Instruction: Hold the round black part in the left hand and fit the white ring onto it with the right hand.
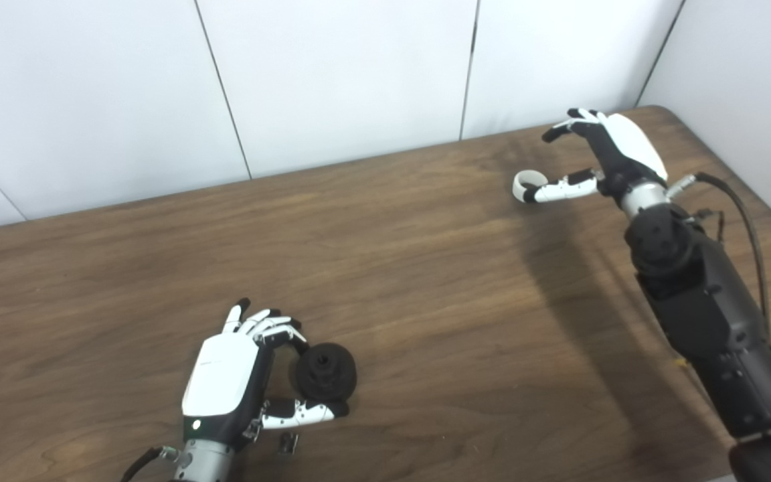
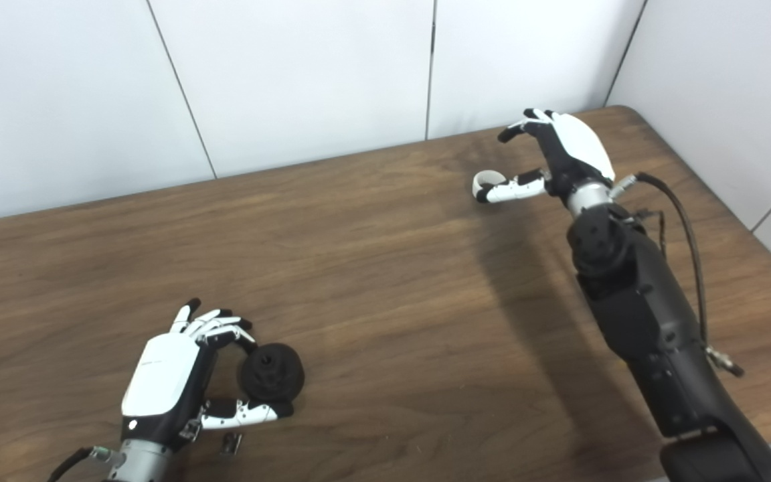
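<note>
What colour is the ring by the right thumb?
White ring, clearest in the left eye view.

From my remote station: my left hand [image 1: 238, 375] sits at seven o'clock on the wooden tabletop [image 1: 385, 268], its fingers [image 1: 272, 328] and thumb curled around the round black part [image 1: 325, 371], which rests on the wood. At two o'clock, my right hand [image 1: 600, 161] hovers near the far corner, thumb tip touching the white ring [image 1: 527, 182], the other fingers spread above it. White wall panels [image 1: 332, 73] run behind.
</note>
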